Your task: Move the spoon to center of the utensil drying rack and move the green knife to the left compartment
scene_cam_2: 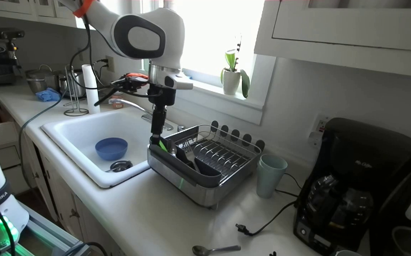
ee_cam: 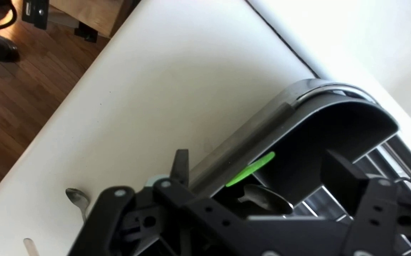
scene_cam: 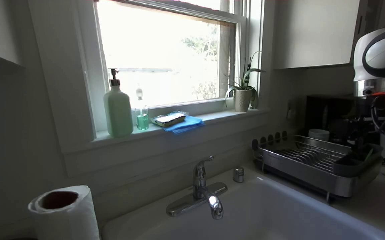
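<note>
The utensil drying rack (scene_cam_2: 205, 195) stands beside the sink in both exterior views, with its metal wall also in an exterior view (scene_cam: 299, 165). Its dark utensil holder (ee_cam: 333, 124) has dividers. The green knife (ee_cam: 251, 169) leans along the holder's outer wall, across a divider's end; it also shows in an exterior view (scene_cam_2: 162, 145). A spoon (ee_cam: 267, 199) stands bowl-up in the compartment beside that divider. My gripper (ee_cam: 261, 165) is open and empty above the holder, one finger on each side of the knife and spoon. In an exterior view the gripper (scene_cam_2: 156, 138) is right over the holder.
A fork (scene_cam_2: 189, 153) stands in the holder. Another spoon (scene_cam_2: 216, 250) lies on the counter. The sink (scene_cam_2: 80, 142) holds a blue bowl (scene_cam_2: 111, 148). Light blue cups (scene_cam_2: 270, 176) and a coffee maker (scene_cam_2: 351, 185) stand past the rack. The faucet (scene_cam: 200, 180) is behind the sink.
</note>
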{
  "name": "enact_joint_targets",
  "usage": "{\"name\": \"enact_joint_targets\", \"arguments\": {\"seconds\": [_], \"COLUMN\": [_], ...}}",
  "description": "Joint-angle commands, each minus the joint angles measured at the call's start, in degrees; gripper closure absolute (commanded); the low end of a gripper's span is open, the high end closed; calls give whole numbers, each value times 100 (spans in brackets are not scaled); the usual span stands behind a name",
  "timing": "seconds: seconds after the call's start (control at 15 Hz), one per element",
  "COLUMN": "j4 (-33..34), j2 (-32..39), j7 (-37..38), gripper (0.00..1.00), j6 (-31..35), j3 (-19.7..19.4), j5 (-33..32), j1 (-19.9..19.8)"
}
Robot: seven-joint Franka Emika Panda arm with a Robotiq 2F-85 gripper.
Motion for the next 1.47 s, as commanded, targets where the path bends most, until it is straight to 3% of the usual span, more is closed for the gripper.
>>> {"name": "enact_joint_targets", "arguments": {"seconds": [0.0, 0.2, 0.33, 0.53, 0.93, 1.27, 1.33, 1.4], "j4": [74, 79, 91, 107, 156, 224, 235, 243], "j2": [133, 184, 198, 186, 158, 151, 152, 153], "j7": [-110, -121, -129, -124, -120, -110, -107, -108], "gripper": [11, 27, 44, 53, 59, 76, 85, 83], "j6": [29, 38, 41, 31, 30, 35, 35, 37], "j3": [-163, -221, -245, -261, -275, -263, -262, -261], "j5": [333, 463, 520, 553, 519, 502, 502, 505], "j1": [8, 12, 8, -2, -7, 1, 2, 4]}}
